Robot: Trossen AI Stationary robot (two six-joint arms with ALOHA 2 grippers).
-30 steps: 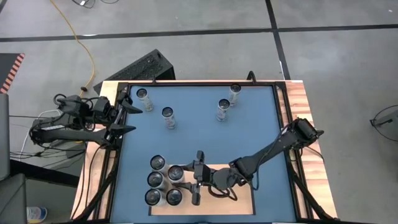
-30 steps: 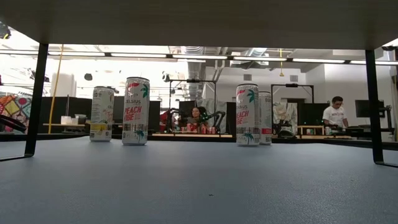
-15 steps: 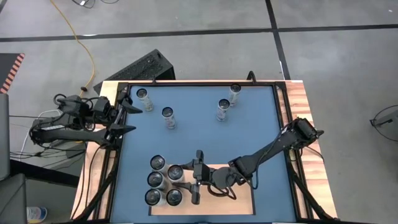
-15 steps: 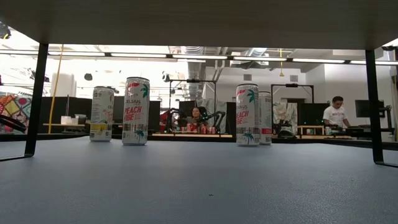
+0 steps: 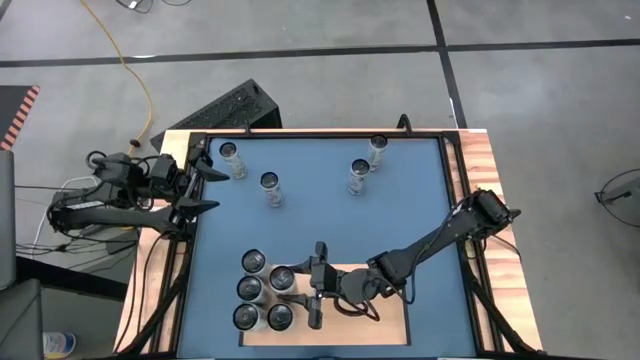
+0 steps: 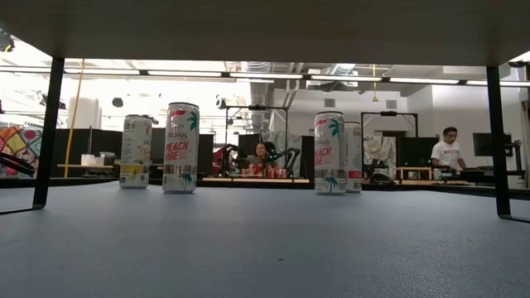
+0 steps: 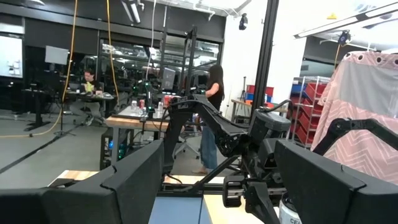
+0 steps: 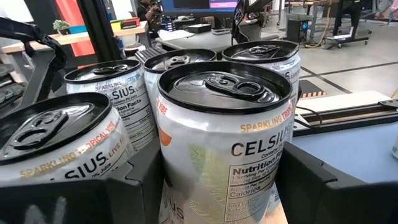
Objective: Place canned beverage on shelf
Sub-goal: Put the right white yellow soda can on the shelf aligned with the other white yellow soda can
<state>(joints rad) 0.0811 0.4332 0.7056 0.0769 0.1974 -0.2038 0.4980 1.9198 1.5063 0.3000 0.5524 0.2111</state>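
Several silver Celsius cans stand upright in a cluster at the left end of the pale wooden shelf (image 5: pixel 388 326). My right gripper (image 5: pixel 298 283) reaches level from the table's right side. Its fingers stand open on either side of the nearest can (image 5: pixel 282 277), which fills the right wrist view (image 8: pixel 227 143). The can's base is hidden there. More cans (image 5: pixel 271 189) stand on the blue table (image 5: pixel 320 220) below; in the low view they (image 6: pixel 180 147) stand out beyond the shelf (image 6: pixel 265 25). My left gripper (image 5: pixel 207 189) waits open at the table's left edge, holding nothing. My right gripper has one finger (image 8: pixel 140 180) and the other finger (image 8: pixel 317 183) close against the two sides of the upright can's body (image 8: pixel 186 186), level from the table's right. Whether they touch the can, I cannot tell.
Other shelf cans (image 8: pixel 118 99) crowd close behind and beside the flanked can. The shelf's right half is bare wood. Black frame posts (image 6: pixel 45 132) carry the shelf. Wooden strips (image 5: pixel 480 200) run along the table's left and right sides. People sit in the room beyond.
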